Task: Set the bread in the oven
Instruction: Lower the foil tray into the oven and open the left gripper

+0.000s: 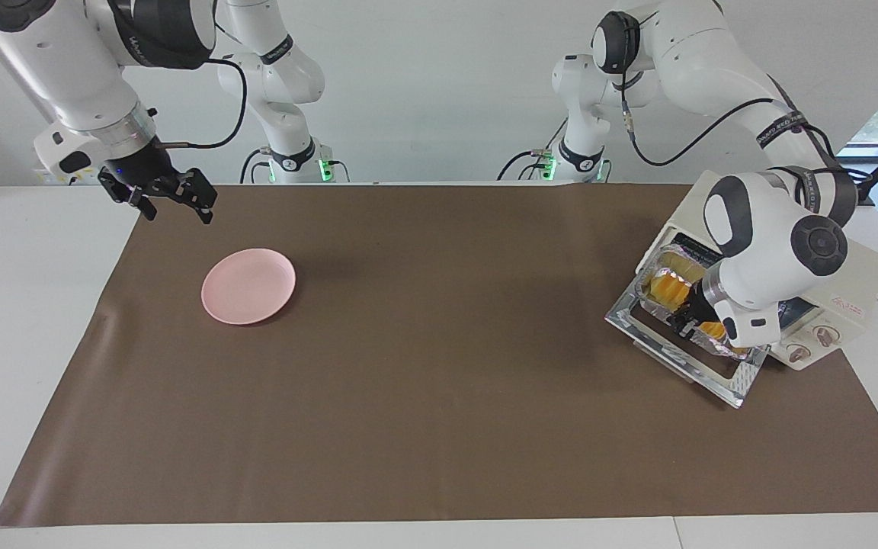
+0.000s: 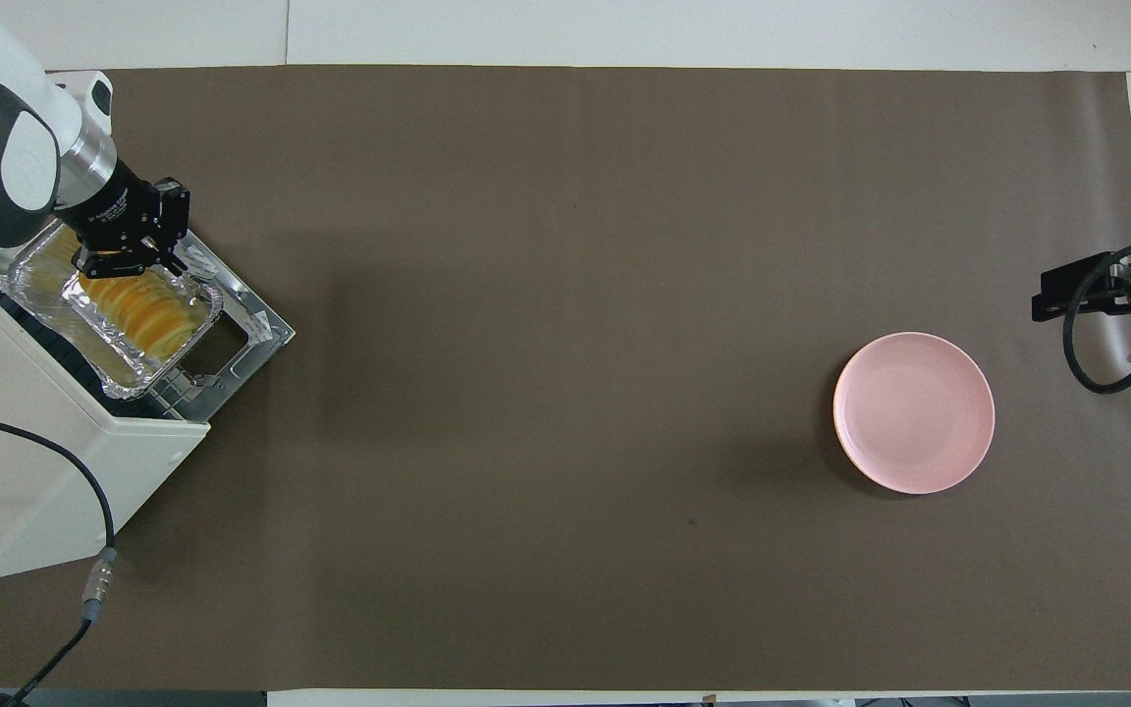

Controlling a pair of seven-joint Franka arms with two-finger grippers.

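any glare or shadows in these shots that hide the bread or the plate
Overhead view: foil tray glints, bread readable, though the left gripper covers one end; soft shadow beside the pink plate. Facing view: left arm blocks most of the bread.

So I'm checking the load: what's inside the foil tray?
The bread lies in the foil tray. The left claw covers one end of it, and the tray floor under it is hidden.

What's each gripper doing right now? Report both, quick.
Left gripper: shut on the foil tray that carries the bread, at the oven mouth.
Right gripper: open, empty, waiting above the table edge near the pink plate.
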